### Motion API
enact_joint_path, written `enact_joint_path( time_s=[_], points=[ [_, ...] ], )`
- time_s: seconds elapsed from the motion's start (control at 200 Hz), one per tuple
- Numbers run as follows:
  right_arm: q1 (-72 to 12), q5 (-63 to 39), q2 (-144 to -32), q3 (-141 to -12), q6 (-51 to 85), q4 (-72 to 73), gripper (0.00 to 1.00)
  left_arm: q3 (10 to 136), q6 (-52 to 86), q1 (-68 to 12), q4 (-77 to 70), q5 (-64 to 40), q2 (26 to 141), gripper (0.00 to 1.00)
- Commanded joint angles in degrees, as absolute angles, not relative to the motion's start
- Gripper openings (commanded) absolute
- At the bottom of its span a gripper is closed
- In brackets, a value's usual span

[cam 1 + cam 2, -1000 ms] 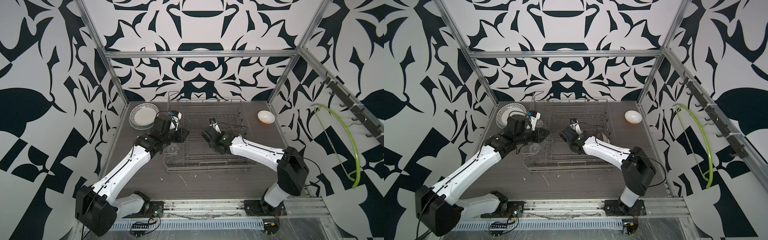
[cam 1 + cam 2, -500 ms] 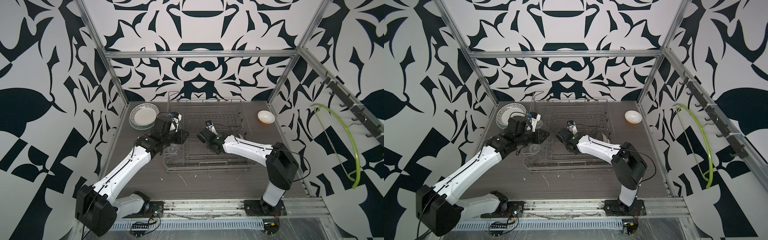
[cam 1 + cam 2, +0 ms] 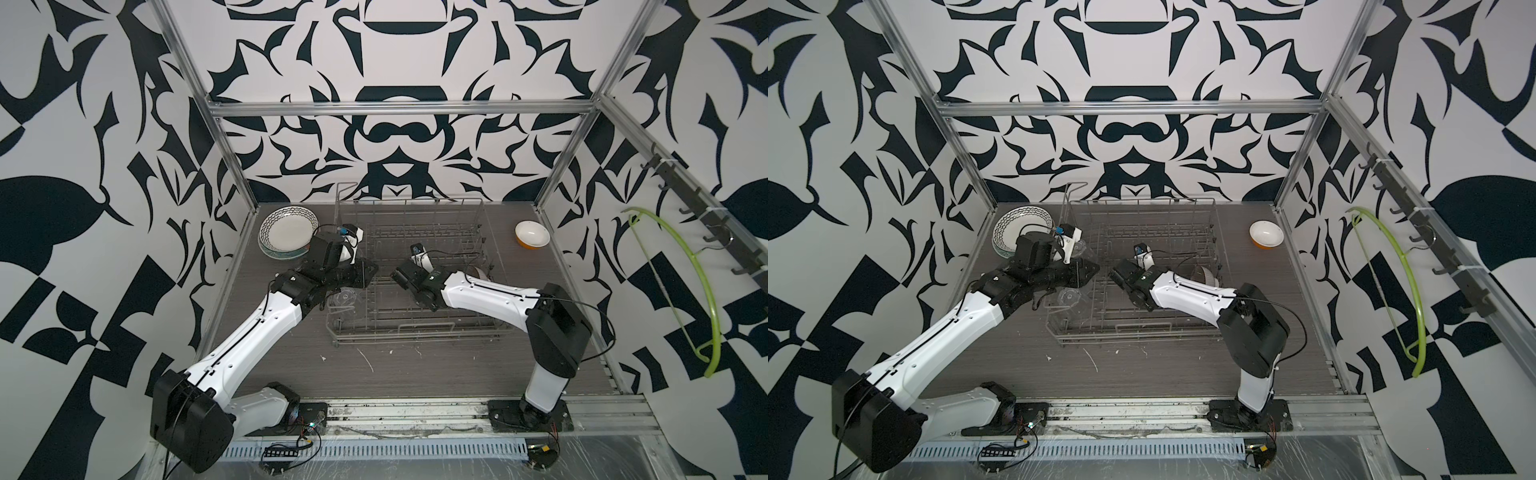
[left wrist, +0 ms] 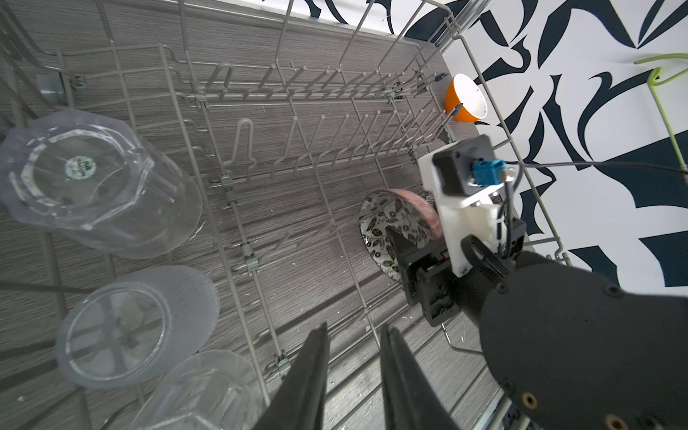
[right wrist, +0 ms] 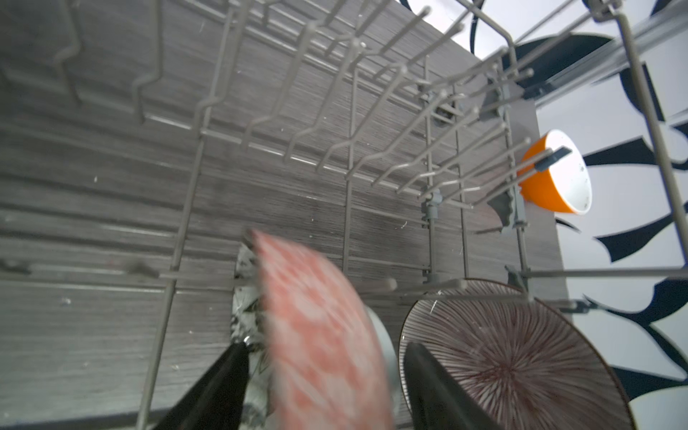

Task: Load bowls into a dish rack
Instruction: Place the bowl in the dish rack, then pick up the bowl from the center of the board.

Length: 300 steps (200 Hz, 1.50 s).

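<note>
Two in grey wire dish rack [image 3: 419, 328]: pinkish striped bowl [image 5: 521, 353], plus black-white floral bowl [image 4: 387, 223] loose btwn right gripper's [image 5: 325, 344] wide-spread jaws. Back out straight imo, don't clip it. Left gripper [image 4: 354, 327] slightly open, empty.

**Headcount from my station**

I count three bowls: the orange bowl [image 3: 532, 240], the floral bowl [image 4: 391, 227] and the striped bowl [image 5: 513, 353]. Clear glasses also come to three: a faceted glass [image 4: 85, 178], a round glass [image 4: 137, 324] and a third glass [image 4: 201, 387]. I see one dish rack [image 3: 415, 203]. The plates are stacked, and I make out two, a zigzag plate [image 3: 286, 232] on a teal-rimmed plate [image 3: 282, 254] (whether more lie beneath, I can't tell). There are two arms, the left arm [image 3: 257, 332] and the right arm [image 3: 486, 293].
</note>
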State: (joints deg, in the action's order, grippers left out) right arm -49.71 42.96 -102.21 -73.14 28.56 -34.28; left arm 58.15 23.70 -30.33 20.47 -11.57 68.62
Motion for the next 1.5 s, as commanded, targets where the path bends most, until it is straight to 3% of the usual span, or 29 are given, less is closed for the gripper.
enact_joint_path(
  time_s=[0.0,0.26,0.53,0.645,0.85,1.07,1.495],
  points=[
    [-50.46,43.49,-99.87,-74.36,29.46,-32.17,0.79,57.73,23.03,-30.32,19.61,-12.22,68.49,0.3],
    [-50.58,44.53,-96.45,-73.58,29.16,-32.01,0.8,57.92,23.27,-30.31,19.2,-12.47,69.37,0.3],
    [-48.13,48.03,-85.31,-71.24,25.49,-31.98,0.83,58.11,23.9,-30.32,18.96,-12.94,69.44,0.3],
    [-38.35,39.51,-77.07,-67.27,23.17,-29.55,0.79,57.96,24.0,-30.26,18.74,-13.24,69.78,0.3],
    [-10.96,20.81,-67.61,-61.76,20.58,-25.23,0.74,56.1,26.01,-30.28,17.05,-12.96,68.89,0.3],
    [7.09,2.41,-75.49,-64.27,21.45,-23.41,0.69,54.03,31.2,-31.08,15.02,-8.98,66.44,0.3],
    [20.86,-9.2,-98.08,-76.68,24.36,-20.07,0.67,51.49,34.19,-36.08,14.85,-1.54,62.74,0.32]
  ],
)
